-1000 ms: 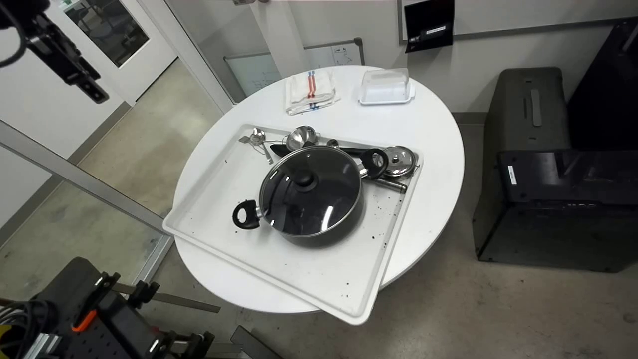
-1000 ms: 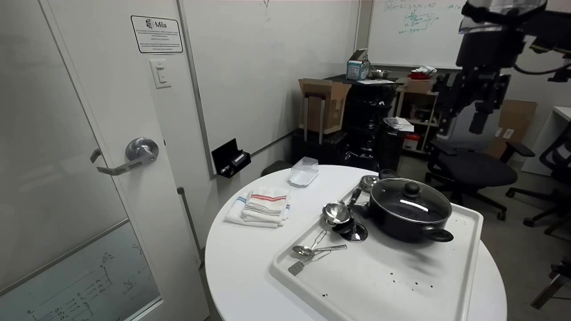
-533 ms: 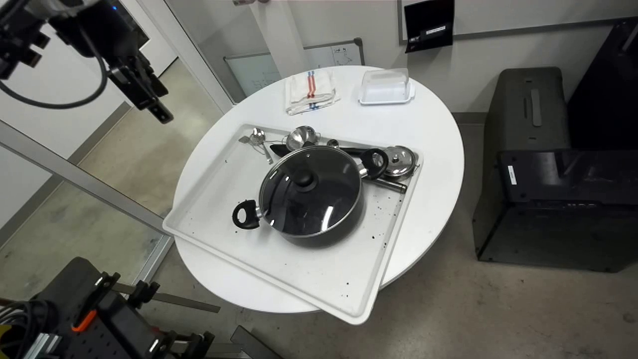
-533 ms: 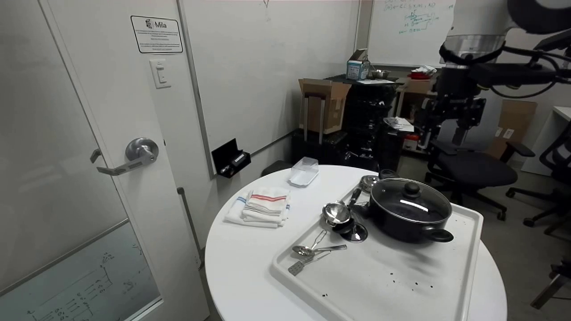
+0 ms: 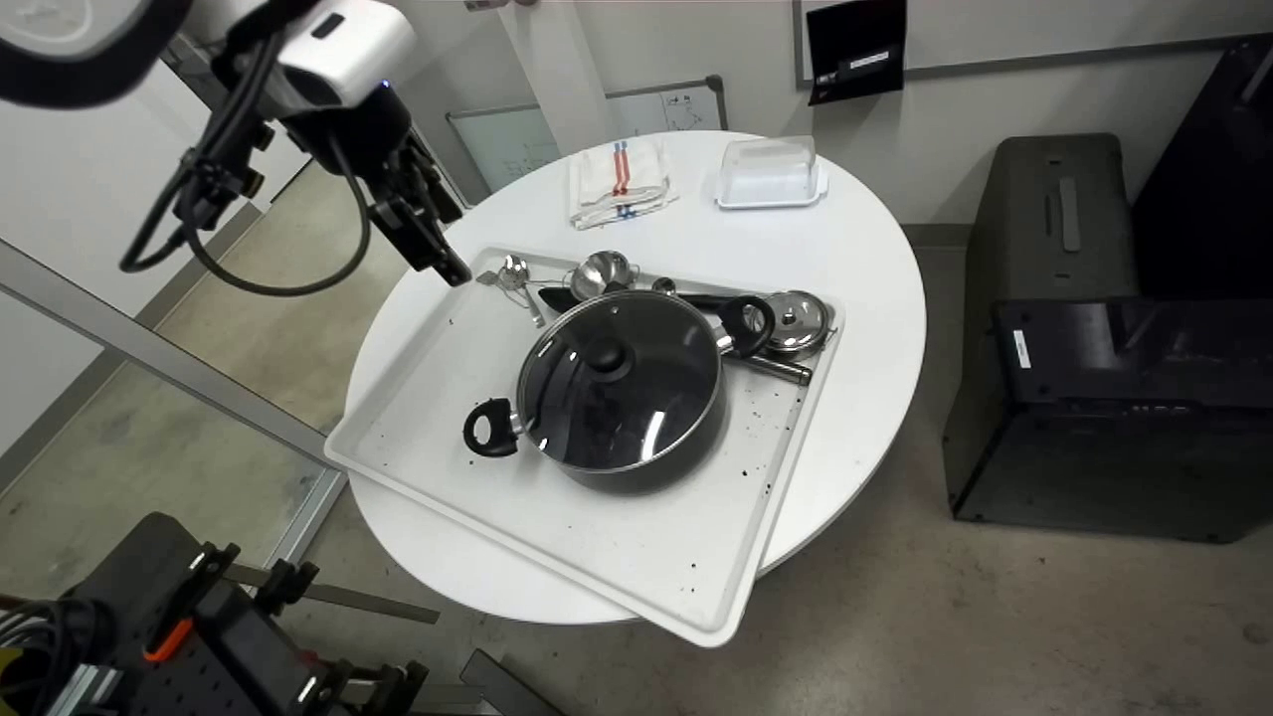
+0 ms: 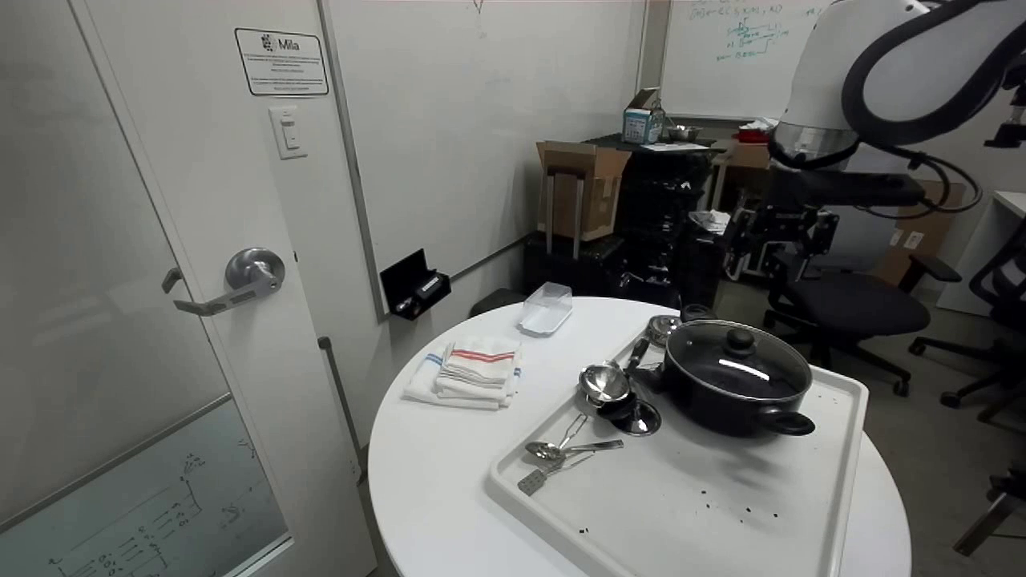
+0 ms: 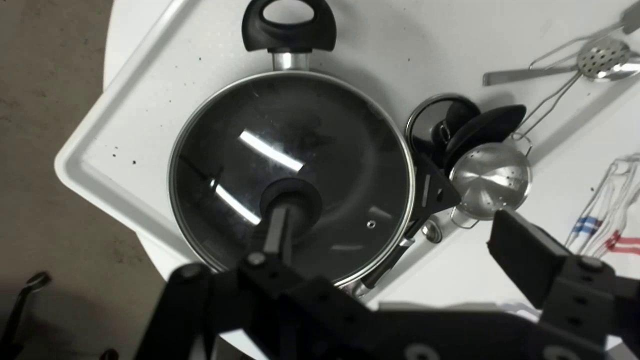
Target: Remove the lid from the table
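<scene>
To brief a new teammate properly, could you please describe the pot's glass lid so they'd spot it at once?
On the large round white table lies a white rectangular tray, and inside that is a big black pot. The glass lid covers this pot. Metal-rimmed with a black centre knob, it is far wider than the small shiny lid nearby.

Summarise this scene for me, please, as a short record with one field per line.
lid: large, see-through, dark knob, resting on the black pot
pot: standing on the white tray
tray: on the round table, overhanging its edge
end effector: open, in the air, not touching the lid
beside pot: steel strainer
also on table: folded striped cloth, clear-covered dish
</scene>
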Controlling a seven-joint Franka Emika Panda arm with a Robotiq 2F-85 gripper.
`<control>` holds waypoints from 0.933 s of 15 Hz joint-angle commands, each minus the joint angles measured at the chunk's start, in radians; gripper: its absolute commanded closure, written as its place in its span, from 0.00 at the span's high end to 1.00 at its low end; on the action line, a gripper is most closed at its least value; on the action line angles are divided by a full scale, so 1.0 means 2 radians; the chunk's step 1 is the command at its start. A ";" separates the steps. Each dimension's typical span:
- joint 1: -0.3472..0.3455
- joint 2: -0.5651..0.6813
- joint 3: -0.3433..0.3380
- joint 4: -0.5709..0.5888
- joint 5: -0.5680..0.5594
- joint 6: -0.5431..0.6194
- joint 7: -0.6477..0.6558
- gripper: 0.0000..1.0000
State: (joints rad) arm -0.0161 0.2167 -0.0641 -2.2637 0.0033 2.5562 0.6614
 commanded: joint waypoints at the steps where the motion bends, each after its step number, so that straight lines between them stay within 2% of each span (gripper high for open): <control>1: 0.007 0.054 -0.028 0.030 -0.010 0.040 0.025 1.00; 8: 0.017 0.131 -0.070 0.053 0.001 0.099 0.024 1.00; 14: 0.018 0.182 -0.073 0.071 0.019 0.119 0.009 1.00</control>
State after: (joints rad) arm 0.0033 0.5251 -0.1995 -2.1601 0.0122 2.7660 0.6890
